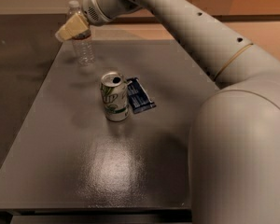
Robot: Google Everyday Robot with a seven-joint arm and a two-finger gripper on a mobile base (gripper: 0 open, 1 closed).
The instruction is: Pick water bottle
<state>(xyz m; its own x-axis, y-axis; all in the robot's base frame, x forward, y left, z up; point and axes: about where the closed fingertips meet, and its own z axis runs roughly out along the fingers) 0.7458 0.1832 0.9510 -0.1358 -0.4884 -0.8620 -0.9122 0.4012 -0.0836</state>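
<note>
The scene is dimly, warmly lit from overhead. A broad glare is seen on the dark table (56, 167) near its front. Soft shadows are cast left of the can (114, 98) and the bottle (86, 53). The gripper (72, 28), at the bottle's upper part, is lit pale.

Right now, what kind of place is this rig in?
Likely a lab or office test bench: a plain dark table with a water bottle, a soda can and a blue packet, the gripper at the bottle's top.
</note>
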